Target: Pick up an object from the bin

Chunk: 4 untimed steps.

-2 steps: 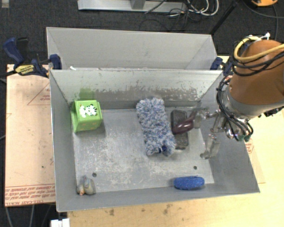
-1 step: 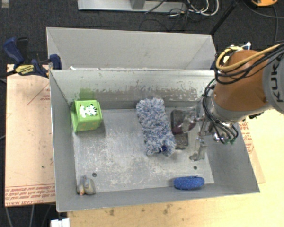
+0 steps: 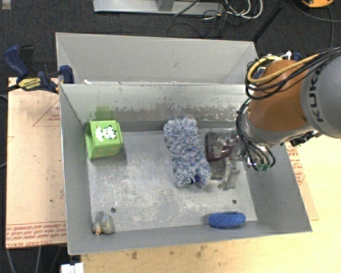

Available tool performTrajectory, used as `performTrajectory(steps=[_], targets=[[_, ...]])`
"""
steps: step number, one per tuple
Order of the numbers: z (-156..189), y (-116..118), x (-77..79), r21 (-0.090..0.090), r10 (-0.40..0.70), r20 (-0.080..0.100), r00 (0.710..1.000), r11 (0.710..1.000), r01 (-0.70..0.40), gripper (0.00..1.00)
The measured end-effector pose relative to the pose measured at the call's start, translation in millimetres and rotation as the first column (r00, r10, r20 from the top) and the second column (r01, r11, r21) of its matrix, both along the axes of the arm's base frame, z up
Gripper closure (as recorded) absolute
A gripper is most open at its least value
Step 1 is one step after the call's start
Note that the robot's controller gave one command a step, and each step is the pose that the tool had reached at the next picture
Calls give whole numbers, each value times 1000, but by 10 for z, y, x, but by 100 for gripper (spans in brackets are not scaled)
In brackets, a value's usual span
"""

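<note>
**Hand (image 3: 226,166) low in the bin (image 3: 159,209), beside a shaggy duster (image 3: 184,149)**
The grey metal bin's sloped walls keep things on its floor. The arm hides part of the hand beside the duster, so its hold cannot be told. The soft blue-grey duster, the likely pick, lies mid-floor; green box (image 3: 105,139) left, blue oval pad (image 3: 226,220) front.

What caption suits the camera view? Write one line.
Gripper low in the grey bin beside a fluffy blue-grey cloth; green box at left.
</note>
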State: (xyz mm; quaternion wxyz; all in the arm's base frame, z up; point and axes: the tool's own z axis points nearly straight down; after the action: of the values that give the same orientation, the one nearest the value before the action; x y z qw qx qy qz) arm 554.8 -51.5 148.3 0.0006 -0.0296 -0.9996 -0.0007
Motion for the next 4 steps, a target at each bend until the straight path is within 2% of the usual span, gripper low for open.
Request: performTrajectory(steps=[1,2,3,4], targets=[[-742,409,5,-4,394,6,919,919,-394,100],[-768,430,1,-4,397,6,918,918,-397,100],[-471,597,-16,-1,392,2,920,920,-392,100],[-794,592,129,1,386,-1,923,923,-386,0]])
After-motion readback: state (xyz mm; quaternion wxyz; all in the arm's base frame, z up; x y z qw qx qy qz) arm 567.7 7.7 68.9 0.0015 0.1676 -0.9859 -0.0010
